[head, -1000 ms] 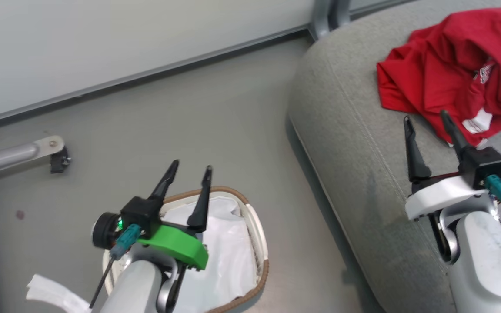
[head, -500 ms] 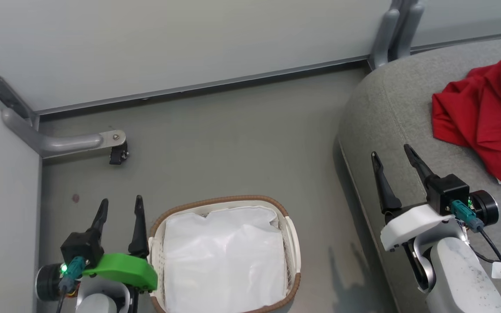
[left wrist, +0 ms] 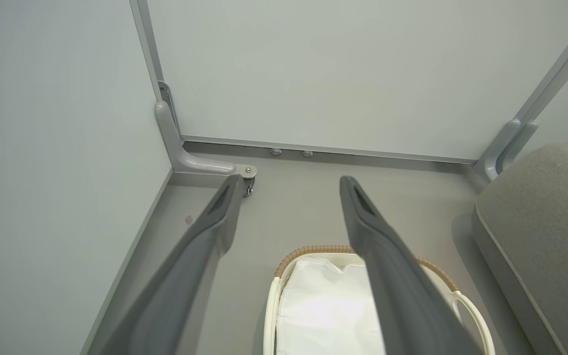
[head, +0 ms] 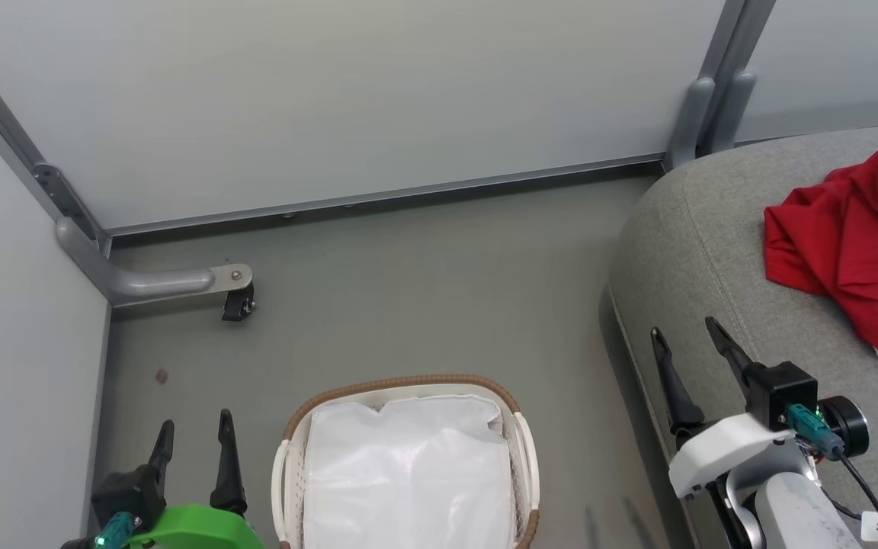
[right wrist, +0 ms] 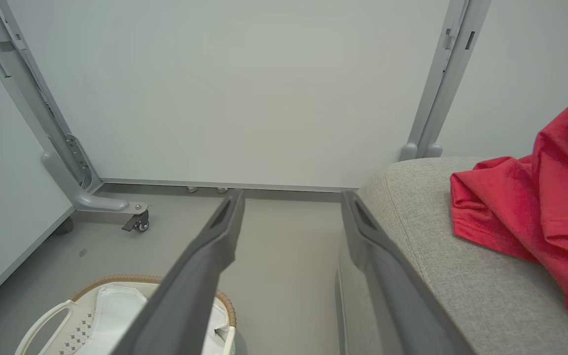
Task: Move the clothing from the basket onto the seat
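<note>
The red clothing (head: 850, 236) lies crumpled on the grey seat (head: 706, 252) at the right; it shows too in the right wrist view (right wrist: 535, 217). On the floor stands the white basket (head: 401, 389) with its brown rim, holding just its white liner (head: 408, 473). My left gripper (head: 193, 433) is open at the lower left, beside the basket's left side, with nothing between its fingers. Over the seat's left edge, my right gripper (head: 683, 335) stands open and bare, left of the clothing and apart from it.
Pale partition walls close the back and left. A grey metal foot with a small castor (head: 237, 301) sticks out from the left corner. A grey post (head: 706, 107) rises behind the seat's corner. Grey floor (head: 424, 290) lies between basket and walls.
The head camera has swung and tilted, shifting the whole picture. My left gripper has come off above the basket to its left side. My right gripper has drawn back from the clothing.
</note>
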Controlling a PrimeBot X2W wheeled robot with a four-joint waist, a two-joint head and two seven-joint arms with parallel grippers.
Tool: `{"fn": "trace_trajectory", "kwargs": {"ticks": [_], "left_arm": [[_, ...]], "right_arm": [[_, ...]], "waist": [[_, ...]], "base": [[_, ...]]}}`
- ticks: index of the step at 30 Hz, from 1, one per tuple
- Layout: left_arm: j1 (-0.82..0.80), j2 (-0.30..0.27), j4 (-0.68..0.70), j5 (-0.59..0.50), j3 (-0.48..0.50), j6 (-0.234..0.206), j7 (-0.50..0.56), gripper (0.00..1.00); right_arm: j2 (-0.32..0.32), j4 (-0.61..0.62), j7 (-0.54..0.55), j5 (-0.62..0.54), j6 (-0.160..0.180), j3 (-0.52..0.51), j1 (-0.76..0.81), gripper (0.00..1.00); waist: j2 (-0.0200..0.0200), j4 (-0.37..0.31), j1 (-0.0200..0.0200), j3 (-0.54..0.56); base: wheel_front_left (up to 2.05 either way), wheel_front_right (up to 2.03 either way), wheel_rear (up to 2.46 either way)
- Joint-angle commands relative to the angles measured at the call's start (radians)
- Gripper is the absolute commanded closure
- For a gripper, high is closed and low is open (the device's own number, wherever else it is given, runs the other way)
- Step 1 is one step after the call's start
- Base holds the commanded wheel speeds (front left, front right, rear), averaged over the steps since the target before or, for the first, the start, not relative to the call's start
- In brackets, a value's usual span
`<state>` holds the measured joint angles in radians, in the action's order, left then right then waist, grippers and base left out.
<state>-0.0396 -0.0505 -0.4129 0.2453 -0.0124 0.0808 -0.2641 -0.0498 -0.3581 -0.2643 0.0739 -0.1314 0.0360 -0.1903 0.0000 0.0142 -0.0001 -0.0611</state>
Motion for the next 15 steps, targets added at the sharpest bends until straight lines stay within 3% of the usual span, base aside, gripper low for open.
{"fn": "trace_trajectory", "kwargs": {"ticks": [1,3,4,8,15], "left_arm": [[0.021,-0.001,-0.002,0.007,0.002,0.006,0.0,0.0],[0.032,-0.001,0.001,0.012,0.002,0.012,0.0,0.0],[0.022,0.0,0.001,0.008,0.001,0.009,0.0,1.0],[0.028,0.004,-0.028,0.014,0.002,0.01,0.003,1.0],[0.013,0.003,-0.016,0.14,0.02,0.014,0.044,1.0]], "right_arm": [[-0.004,-0.003,0.0,0.001,0.001,-0.001,0.022,0.0],[-0.004,-0.004,0.0,0.001,0.001,-0.005,0.039,0.0],[0.0,-0.003,0.0,0.0,0.0,-0.004,0.031,1.0],[0.005,-0.034,0.003,0.009,0.0,-0.005,0.053,1.0],[0.004,-0.026,0.045,0.152,0.0,-0.026,0.049,1.0]], "waist": [[0.0,-0.003,0.0001,0.016],[0.0,-0.003,0.0001,0.026],[0.0,-0.002,0.0001,0.021],[0.0,-0.002,0.0001,0.024],[0.0,-0.003,0.0001,0.026]], "base": [[0.0,0.0,0.0],[0.0,0.0,0.0],[0.0,0.0,0.0],[0.0,0.0,0.0],[0.0,0.0,0.0]]}}
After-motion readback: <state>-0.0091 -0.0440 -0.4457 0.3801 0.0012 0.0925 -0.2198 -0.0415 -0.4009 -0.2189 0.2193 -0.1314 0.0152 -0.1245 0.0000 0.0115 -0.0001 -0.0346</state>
